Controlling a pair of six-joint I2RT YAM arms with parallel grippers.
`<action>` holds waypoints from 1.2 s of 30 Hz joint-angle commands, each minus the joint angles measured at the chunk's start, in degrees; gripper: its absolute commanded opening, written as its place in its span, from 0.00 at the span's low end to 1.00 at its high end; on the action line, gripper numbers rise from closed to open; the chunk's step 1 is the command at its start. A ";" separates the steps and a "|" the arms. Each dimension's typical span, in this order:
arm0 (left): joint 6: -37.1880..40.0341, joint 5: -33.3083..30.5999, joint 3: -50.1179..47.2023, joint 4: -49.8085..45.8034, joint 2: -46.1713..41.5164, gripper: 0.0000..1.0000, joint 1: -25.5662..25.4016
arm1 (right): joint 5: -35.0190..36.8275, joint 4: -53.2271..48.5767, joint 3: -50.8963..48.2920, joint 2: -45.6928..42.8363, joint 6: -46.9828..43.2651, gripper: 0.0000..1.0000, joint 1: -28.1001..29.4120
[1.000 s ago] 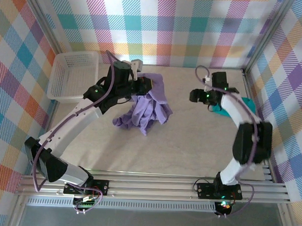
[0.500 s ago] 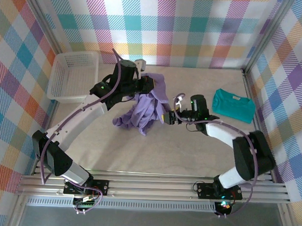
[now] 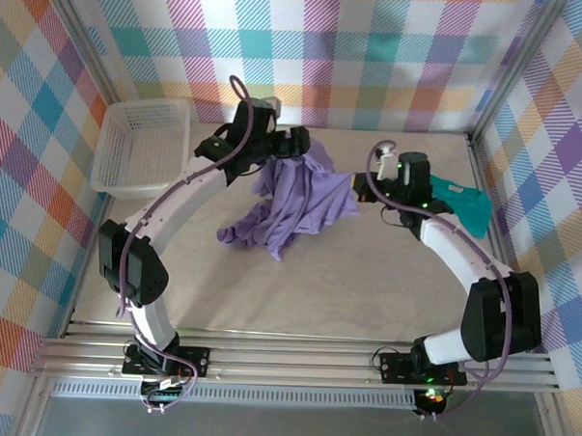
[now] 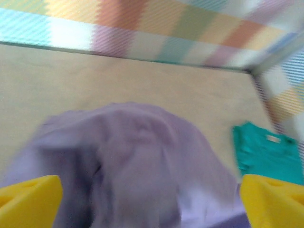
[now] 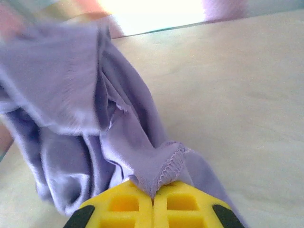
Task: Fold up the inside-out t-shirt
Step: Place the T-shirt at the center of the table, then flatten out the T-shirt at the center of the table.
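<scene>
The right gripper (image 5: pixel 153 198) has its yellow fingers pressed together, pinching a stitched hem of the lavender t-shirt (image 3: pixel 294 204). The left gripper (image 4: pixel 152 204), at the far middle of the table (image 3: pixel 365 289), stands spread wide, with bunched cloth between and beyond its fingers. The lavender t-shirt stretches crumpled between the two grippers, and a heap of it trails nearer and to the left. A teal t-shirt (image 3: pixel 465 208) lies at the right. A white basket (image 3: pixel 140 144) sits at the far left.

No legible text, label or sign anywhere
</scene>
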 commanded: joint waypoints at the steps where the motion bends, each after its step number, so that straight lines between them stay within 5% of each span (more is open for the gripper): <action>1: 2.51 -5.91 -13.16 -1.14 -9.45 1.00 1.60 | 4.54 -9.30 1.81 3.47 3.65 0.00 -2.71; 7: -2.64 -7.50 -34.98 -0.20 -17.70 0.99 4.24 | 7.01 -12.83 8.30 9.36 0.04 0.00 -4.25; 13: -3.53 4.36 -38.27 2.47 -10.96 0.82 5.82 | 4.66 -12.51 10.49 11.38 -0.05 0.00 -4.25; 18: -1.51 1.04 -37.08 6.25 -2.94 0.36 6.20 | 3.46 -12.26 11.66 10.40 -0.95 0.00 -4.25; 20: -0.11 1.99 -33.49 5.25 -1.42 0.00 7.01 | 2.79 -12.71 13.66 8.35 -2.38 0.00 -4.38; 29: -1.36 -2.27 -19.43 -0.58 -34.31 0.00 11.24 | 4.39 -16.80 26.70 -9.69 -4.67 0.00 -8.56; 36: 3.62 -11.99 -2.29 -10.13 -37.64 0.00 14.19 | 11.75 -22.32 37.38 -13.69 -10.15 0.00 -8.78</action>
